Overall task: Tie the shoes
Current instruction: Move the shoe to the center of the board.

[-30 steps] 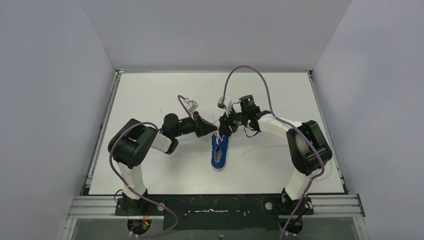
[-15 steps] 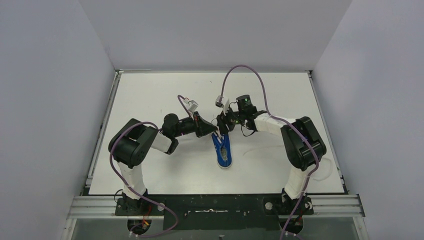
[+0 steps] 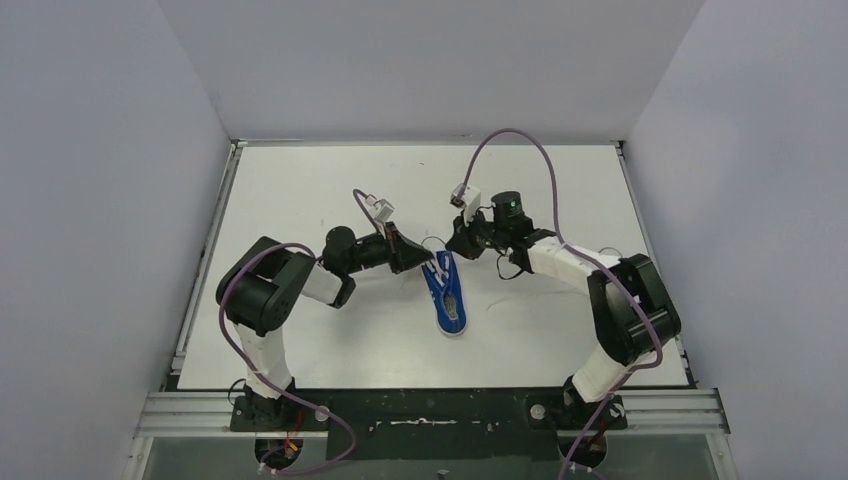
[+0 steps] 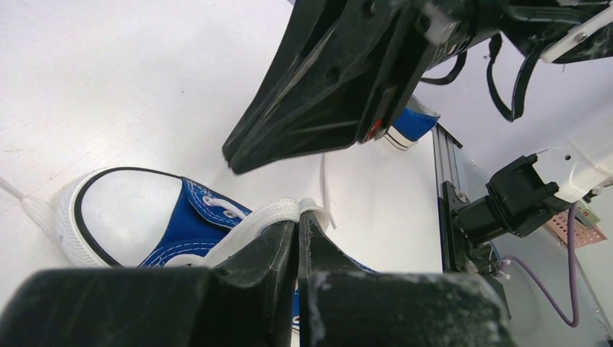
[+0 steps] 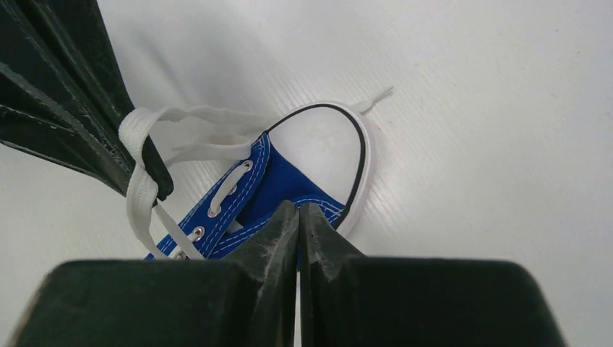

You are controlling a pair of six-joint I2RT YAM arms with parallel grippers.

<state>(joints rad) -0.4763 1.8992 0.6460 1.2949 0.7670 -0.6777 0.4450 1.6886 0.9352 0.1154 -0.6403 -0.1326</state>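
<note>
One blue shoe (image 3: 448, 300) with a white toe cap (image 5: 325, 141) lies mid-table, toe pointing away from the arm bases; a second blue shoe shows in part near the table's edge. My left gripper (image 4: 298, 217) hangs just left of the toe, shut on a flat white lace (image 4: 264, 215) that loops over its fingertips. The right wrist view shows the same lace (image 5: 137, 137) wrapped round the left gripper (image 5: 160, 189). My right gripper (image 5: 298, 206) hovers above the toe end with its jaws shut and nothing visible between them. From above, the left gripper (image 3: 424, 263) and right gripper (image 3: 453, 246) stand close together.
A loose lace end (image 5: 376, 94) lies on the white table (image 3: 300, 190) beyond the toe cap. Grey walls enclose the table on three sides. An aluminium rail (image 3: 430, 410) runs along the near edge by the arm bases.
The right gripper has shut and drawn back to the right, away from the shoe. The shoe's heel swung to the right earlier on. The left gripper has kept still, holding the lace.
</note>
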